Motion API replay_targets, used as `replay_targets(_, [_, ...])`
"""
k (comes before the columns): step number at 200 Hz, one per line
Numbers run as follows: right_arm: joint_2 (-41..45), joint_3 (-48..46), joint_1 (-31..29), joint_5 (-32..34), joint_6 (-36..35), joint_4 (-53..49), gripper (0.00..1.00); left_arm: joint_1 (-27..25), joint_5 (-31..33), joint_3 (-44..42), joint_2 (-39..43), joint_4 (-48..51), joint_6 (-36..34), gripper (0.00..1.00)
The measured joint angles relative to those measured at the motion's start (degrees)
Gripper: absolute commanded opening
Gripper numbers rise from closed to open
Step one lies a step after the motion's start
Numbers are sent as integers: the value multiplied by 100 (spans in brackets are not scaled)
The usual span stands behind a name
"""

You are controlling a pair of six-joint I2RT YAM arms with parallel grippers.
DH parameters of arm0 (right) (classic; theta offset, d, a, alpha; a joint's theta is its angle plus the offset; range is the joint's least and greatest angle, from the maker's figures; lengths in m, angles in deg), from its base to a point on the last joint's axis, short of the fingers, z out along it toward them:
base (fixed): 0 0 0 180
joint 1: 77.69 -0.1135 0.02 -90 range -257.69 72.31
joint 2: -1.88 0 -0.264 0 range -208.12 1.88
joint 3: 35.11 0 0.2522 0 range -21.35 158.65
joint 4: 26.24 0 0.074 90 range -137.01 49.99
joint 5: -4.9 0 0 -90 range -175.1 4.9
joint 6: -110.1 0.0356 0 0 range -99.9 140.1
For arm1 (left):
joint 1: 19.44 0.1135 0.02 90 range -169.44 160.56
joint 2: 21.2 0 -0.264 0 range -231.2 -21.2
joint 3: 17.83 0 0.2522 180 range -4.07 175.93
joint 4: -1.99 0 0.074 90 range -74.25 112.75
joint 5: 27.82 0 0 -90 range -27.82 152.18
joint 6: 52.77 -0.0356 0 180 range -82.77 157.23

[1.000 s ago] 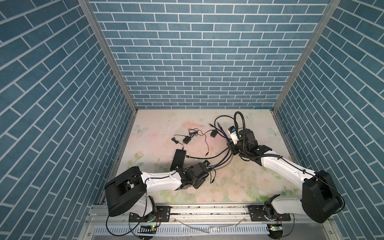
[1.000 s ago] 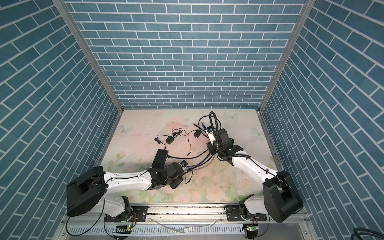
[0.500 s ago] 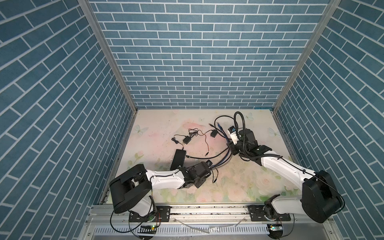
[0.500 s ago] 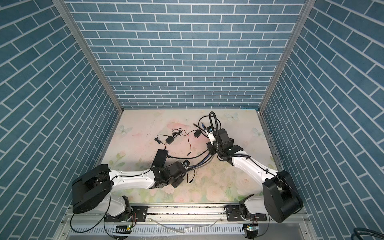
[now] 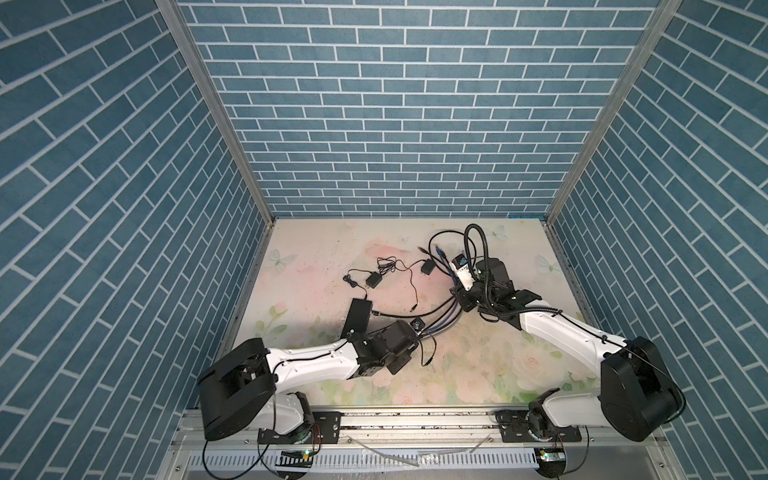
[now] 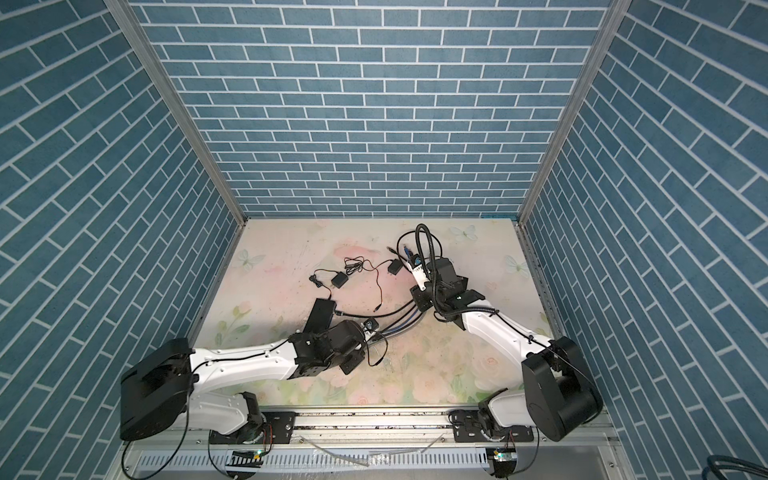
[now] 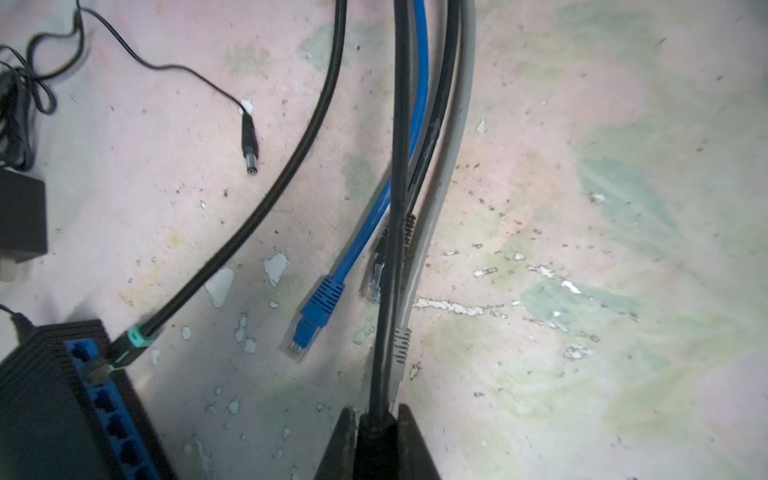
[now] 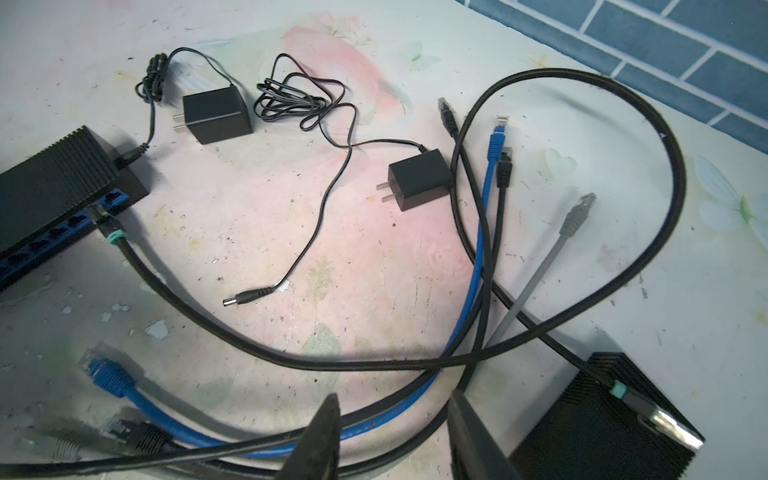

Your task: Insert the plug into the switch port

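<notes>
Grasping step, I judge: the left gripper (image 7: 376, 411) is clamped on a black cable (image 7: 388, 332), lower middle of its wrist view, its plug hidden. The right gripper (image 8: 394, 397) stands with jaws apart. Next: line the plug up with the switch (image 7: 37, 399), lower left.

5 net cables (image 8: 478, 257) — 2 pwr adapters (image 8: 216, 114), 1 switch (image 8: 54, 178), 1 other blk box (image 8: 573, 428).

This looks like a robotics lab test cell; blue brick-print walls (image 5: 395, 124) stand as flat panels between bare aluminium posts (image 5: 216, 112); the bench (image 5: 316, 249) wears a scuffed, chipped floral sheet; the left arm (image 5: 316, 365) and right arm (image 5: 561, 332) are mounted on a metal rail (image 5: 415, 419) along its front edge; a slotted cable duct (image 5: 232, 457) and small lit circuit boards (image 5: 305, 455) sit just below.
</notes>
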Motion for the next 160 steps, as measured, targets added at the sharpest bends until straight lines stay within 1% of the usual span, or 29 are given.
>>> replay_targets(27, [-22,0,0,-378,-245,363,40,76,-229,59,372,39,-236,14])
replay_targets(40, [-20,-17,0,-634,-413,680,40,236,-483,66,503,35,-334,13])
replay_targets(60, [0,-98,11,-1154,-761,1060,39,723,-1016,66,625,7,-446,12])
replay_targets(86, [87,-229,11,-1875,-1338,1226,40,1469,-1923,68,634,-109,-573,11])
replay_targets(98, [162,-317,11,-2149,-1624,1290,41,1755,-2345,146,579,-109,-658,14])
replay_targets(124, [256,-531,11,-2603,-2251,1602,41,2203,-3106,658,291,28,-931,14])
replay_targets(145, [249,-654,11,-3038,-2968,1746,42,2476,-3591,1145,33,157,-1169,14])
replay_targets(160, [219,-682,11,-3272,-3338,1790,41,2643,-3897,1386,-120,214,-1307,13])
